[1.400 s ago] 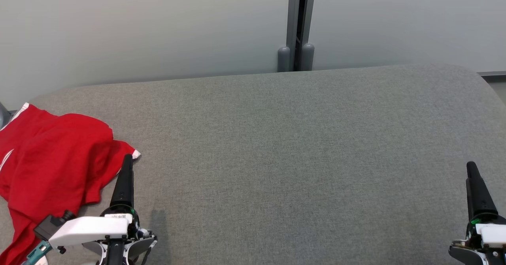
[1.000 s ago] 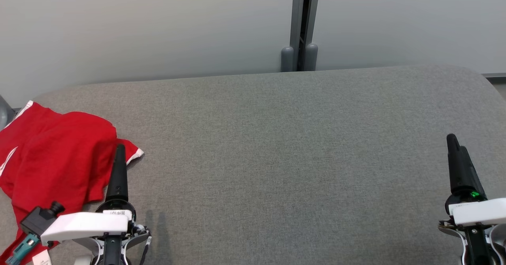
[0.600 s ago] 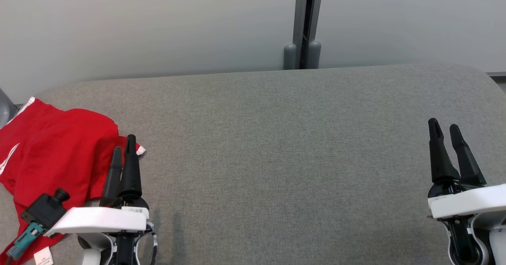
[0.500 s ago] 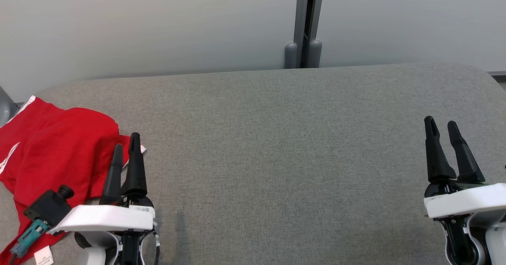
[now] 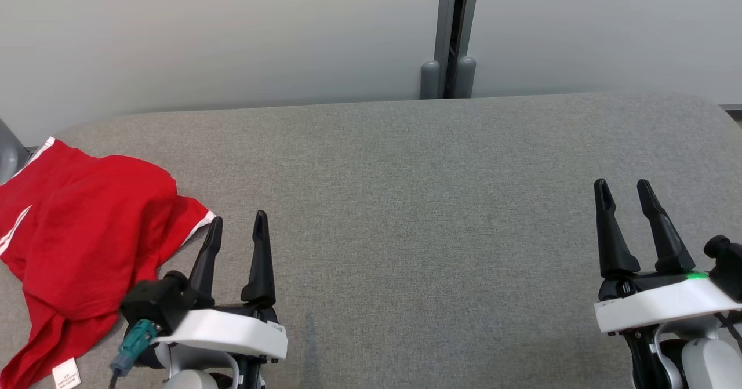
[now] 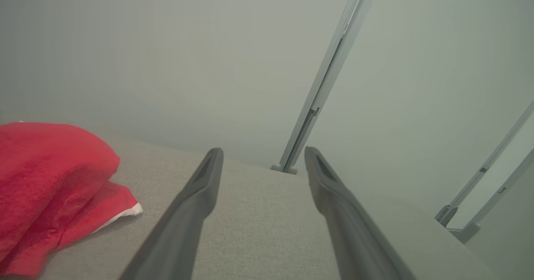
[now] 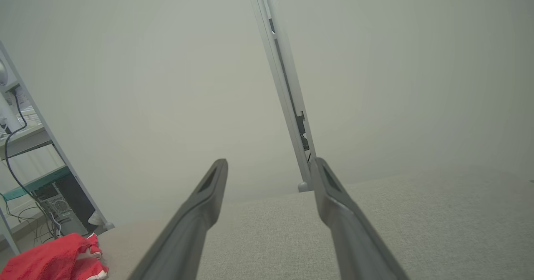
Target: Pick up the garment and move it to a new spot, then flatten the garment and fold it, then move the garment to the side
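Observation:
The garment [image 5: 81, 232] is red with white trim and lies crumpled at the far left of the grey table [image 5: 406, 203]. It also shows as a red heap [image 6: 46, 184] in the left wrist view and as a small red heap [image 7: 54, 263] low left in the right wrist view. My left gripper [image 5: 237, 222] stands open just right of the garment's white-edged hem, not touching it, nothing between its fingers [image 6: 196, 205]. My right gripper [image 5: 623, 187] stands open over bare fabric near the table's right end, fingers [image 7: 338, 213] empty.
A pale partition wall with a grey vertical post [image 5: 449, 35] runs behind the table. The table's rounded right corner [image 5: 713, 111] is near my right arm. A white label [image 5: 65, 373] hangs from the garment at the front left. Shelving with cables [image 7: 25, 155] stands beyond the table's left end.
Both wrists have rolled, so each gripper's two fingers now show spread apart. My left gripper shifted right, off the garment's edge. The right gripper moved forward and inward. The camera drifted slightly.

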Robot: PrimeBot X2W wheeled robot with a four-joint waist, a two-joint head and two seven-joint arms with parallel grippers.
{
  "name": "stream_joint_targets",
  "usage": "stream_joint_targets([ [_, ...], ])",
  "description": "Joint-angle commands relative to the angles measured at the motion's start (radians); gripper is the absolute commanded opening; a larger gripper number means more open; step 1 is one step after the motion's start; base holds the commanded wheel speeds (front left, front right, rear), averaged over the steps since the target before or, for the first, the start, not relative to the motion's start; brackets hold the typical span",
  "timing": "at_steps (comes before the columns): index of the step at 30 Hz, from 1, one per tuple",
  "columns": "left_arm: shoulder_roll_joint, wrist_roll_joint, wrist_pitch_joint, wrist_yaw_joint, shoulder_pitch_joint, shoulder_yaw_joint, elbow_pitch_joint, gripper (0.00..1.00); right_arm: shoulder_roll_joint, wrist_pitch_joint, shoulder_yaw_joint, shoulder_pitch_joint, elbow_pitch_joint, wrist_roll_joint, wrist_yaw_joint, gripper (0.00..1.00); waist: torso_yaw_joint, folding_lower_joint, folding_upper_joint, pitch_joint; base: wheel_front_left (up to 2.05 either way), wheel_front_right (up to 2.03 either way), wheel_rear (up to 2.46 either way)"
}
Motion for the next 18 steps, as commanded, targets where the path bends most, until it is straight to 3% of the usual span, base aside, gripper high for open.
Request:
stream_joint_targets([
  [1, 0.01, 0.032, -0.006, 0.011, -0.001, -0.006, -0.003, 1.0, -0.003, -0.011, 0.002, 0.001, -0.008, -0.026, 0.0, 1.0, 0.0, 0.0, 0.0, 0.0, 0.0, 0.0, 0.0],
  [12, 0.059, 0.181, -0.029, 0.138, -0.018, -0.115, 0.08, 1.0, 0.008, -0.043, 0.002, 0.02, 0.019, -0.108, 0.0, 1.0, 0.002, 0.0, 0.0, 0.004, 0.0, 0.0, 0.0],
  [18, 0.058, 0.184, -0.041, 0.161, -0.02, -0.132, 0.056, 1.0, 0.007, -0.059, 0.009, 0.022, 0.031, -0.135, 0.0, 1.0, 0.004, 0.0, 0.0, 0.007, 0.0, 0.0, 0.0],
])
